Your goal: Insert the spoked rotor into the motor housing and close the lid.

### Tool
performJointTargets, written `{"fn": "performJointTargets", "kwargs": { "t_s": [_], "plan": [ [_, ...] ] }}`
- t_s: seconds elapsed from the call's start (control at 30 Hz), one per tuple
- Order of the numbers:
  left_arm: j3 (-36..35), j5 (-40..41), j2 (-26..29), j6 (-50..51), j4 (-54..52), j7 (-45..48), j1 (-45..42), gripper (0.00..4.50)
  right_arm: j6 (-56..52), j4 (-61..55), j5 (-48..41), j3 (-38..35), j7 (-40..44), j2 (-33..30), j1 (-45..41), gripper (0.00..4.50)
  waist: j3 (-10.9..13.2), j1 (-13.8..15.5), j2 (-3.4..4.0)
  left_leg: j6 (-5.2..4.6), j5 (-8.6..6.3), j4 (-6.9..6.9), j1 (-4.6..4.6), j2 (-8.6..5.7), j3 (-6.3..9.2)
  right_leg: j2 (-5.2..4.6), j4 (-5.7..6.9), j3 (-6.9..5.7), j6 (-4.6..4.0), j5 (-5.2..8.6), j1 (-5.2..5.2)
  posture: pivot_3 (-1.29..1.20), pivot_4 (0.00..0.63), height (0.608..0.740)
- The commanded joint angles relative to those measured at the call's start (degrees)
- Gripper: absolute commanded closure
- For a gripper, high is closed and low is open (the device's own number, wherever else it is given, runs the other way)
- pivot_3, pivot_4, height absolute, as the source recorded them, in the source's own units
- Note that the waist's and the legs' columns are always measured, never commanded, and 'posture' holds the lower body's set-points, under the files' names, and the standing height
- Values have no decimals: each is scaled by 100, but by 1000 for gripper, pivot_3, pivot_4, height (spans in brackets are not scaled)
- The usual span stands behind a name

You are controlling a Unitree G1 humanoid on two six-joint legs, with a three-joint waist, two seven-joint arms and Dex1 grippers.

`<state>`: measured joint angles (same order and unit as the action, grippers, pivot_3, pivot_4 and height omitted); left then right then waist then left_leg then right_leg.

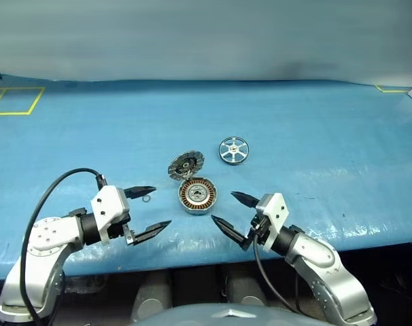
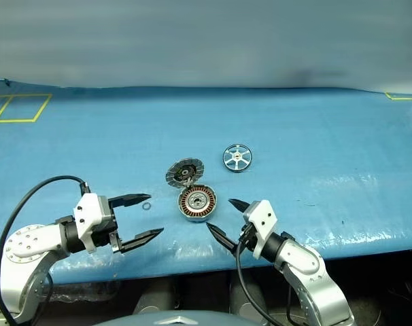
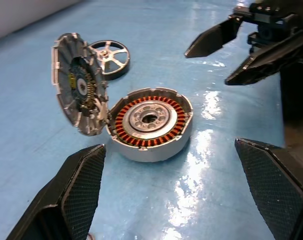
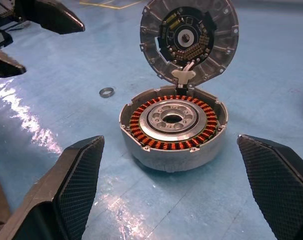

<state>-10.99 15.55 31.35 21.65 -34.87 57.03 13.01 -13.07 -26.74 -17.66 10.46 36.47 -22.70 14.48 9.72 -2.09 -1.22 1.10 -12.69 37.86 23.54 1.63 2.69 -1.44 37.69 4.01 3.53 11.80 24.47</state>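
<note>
The motor housing [image 1: 197, 195], a short silver cup with copper windings, sits on the blue table. Its toothed grey lid [image 1: 185, 164] stands open and upright on the hinge at the housing's far left edge. The spoked rotor [image 1: 233, 150] lies flat on the table behind and to the right of the housing. To the left of the housing, my left gripper [image 1: 163, 206] is open and empty, pointing at it. Just right of the housing, my right gripper [image 1: 221, 206] is also open and empty, aimed at it. Both wrist views frame the housing [image 4: 174, 127] between wide-spread fingers.
A small metal ring [image 1: 146, 198] lies on the table beside the left gripper's upper finger. The blue sheet [image 1: 315, 136] stretches wide on all sides. Yellow tape marks [image 1: 15, 100] sit at the far left. The table's front edge runs just under both wrists.
</note>
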Motion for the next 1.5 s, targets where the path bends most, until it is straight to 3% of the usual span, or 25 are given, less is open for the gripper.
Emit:
{"fn": "performJointTargets", "kwargs": {
  "t_s": [0.03,0.33,0.63,1.3,1.4,1.5],
  "plan": [
    [-206,42,-52,-460,262,-288,33,8,616,290,286,192,151,41,-109,0,0,-1,1,0,0,0,0,0,-2,-1,1,1,0,0,1,0,150,740],
    [-279,207,387,-715,1433,-270,-227,8,1232,888,794,672,393,-20,-293,0,0,-2,1,1,-1,-11,3,0,-10,0,0,2,-1,0,11,0,150,740],
    [144,11,27,-1400,2737,-463,-529,8,1108,931,773,694,272,111,-288,0,-1,4,-1,1,-1,-15,3,0,-12,0,-2,2,-1,0,10,0,150,740],
    [842,-595,115,-1260,3540,-1062,-1001,8,963,888,862,677,-135,248,-249,0,-4,3,-3,1,0,-19,-1,0,-13,0,-1,3,-1,0,8,0,150,740],
    [863,-648,161,-1127,3562,-1090,-992,587,947,884,854,681,-170,261,-231,0,-5,2,0,1,0,-19,-5,1,-13,0,0,3,-1,0,6,0,150,740],
    [876,-699,171,-1109,3567,-1172,-1001,1586,918,875,858,684,-186,258,-225,0,-9,2,6,1,0,-19,-7,1,-13,0,0,3,-1,0,6,0,150,740]
  ]
}}
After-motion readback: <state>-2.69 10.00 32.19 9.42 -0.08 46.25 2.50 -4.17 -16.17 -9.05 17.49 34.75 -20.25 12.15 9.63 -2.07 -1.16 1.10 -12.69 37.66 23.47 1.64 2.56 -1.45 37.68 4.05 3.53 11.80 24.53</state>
